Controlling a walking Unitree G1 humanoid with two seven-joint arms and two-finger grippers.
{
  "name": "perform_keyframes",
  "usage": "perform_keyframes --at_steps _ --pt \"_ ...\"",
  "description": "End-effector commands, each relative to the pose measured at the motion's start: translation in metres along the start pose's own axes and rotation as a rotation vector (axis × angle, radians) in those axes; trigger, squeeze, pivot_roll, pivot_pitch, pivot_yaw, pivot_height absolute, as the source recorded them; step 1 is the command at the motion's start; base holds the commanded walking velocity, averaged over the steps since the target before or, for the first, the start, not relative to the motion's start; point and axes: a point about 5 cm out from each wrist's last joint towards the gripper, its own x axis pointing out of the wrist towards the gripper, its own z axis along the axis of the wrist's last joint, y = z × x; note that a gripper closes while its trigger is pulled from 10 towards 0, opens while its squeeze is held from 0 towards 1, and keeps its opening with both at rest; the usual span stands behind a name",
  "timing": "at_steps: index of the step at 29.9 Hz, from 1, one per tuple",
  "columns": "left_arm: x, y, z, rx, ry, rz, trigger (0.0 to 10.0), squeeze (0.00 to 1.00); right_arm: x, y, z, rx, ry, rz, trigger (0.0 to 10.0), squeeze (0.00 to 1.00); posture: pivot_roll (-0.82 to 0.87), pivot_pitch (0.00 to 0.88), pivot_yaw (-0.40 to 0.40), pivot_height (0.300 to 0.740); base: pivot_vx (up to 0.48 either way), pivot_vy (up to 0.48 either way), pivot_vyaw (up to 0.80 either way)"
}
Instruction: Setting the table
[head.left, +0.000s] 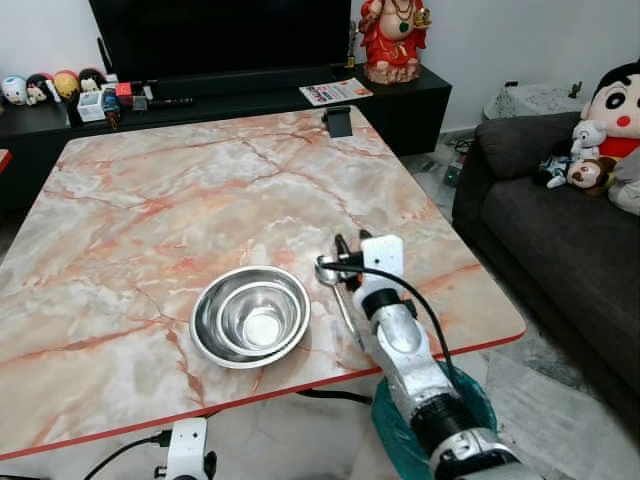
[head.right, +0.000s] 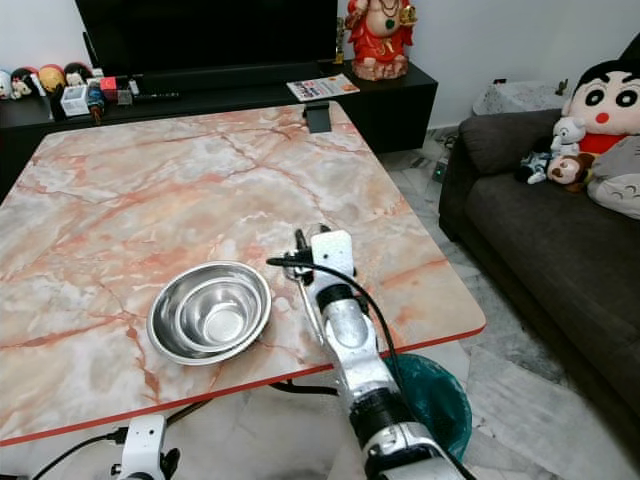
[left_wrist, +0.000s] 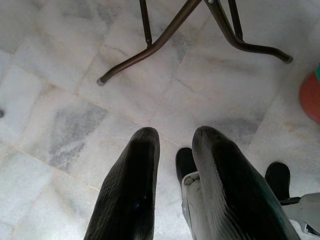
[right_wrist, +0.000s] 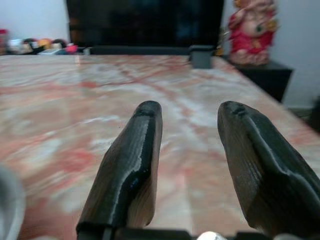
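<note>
Steel bowls (head.left: 250, 317), light & slick, prob best taken by rim; right gripper (right_wrist: 187, 120) spread w/ nothing in it.

The counter (head.left: 150, 200) was pale marble veined in salmon pink, edged in red. The bowl (head.left: 250, 316) shone silver. The right arm (head.left: 410, 360) was silver with black fingers (right_wrist: 130, 165). The sofa (head.left: 560, 250) was dark grey, the bin (head.right: 435, 395) teal, the statue (head.left: 392, 35) red, and the floor (left_wrist: 60, 120) grey-white marble.
</note>
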Motion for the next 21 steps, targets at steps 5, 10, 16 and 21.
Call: perform_keyframes --at_steps 5,10,16,21 --pt "-0.001 0.0 -0.003 -0.013 0.009 0.003 10.0 0.0 -0.001 -0.01 0.009 0.004 -0.066 -0.062 10.0 0.0 -0.01 0.0 0.012 0.74 0.0 0.0 0.0" --pt "0.0 -0.002 -0.001 -0.015 0.003 0.002 10.0 0.0 0.001 -0.007 0.011 0.004 -0.078 -0.055 10.0 0.0 -0.02 0.0 0.009 0.74 0.0 0.199 0.0" --pt "0.0 -0.002 -0.001 -0.014 0.004 0.002 10.0 0.0 0.003 -0.001 0.015 0.009 -0.081 -0.035 10.0 0.0 -0.01 0.0 0.005 0.74 0.0 0.208 0.0" --pt "0.0 -0.001 -0.002 -0.013 0.006 0.004 10.0 0.0 0.004 0.003 0.015 0.016 -0.08 -0.024 10.0 0.0 -0.01 0.0 0.004 0.74 0.0 0.068 0.0"
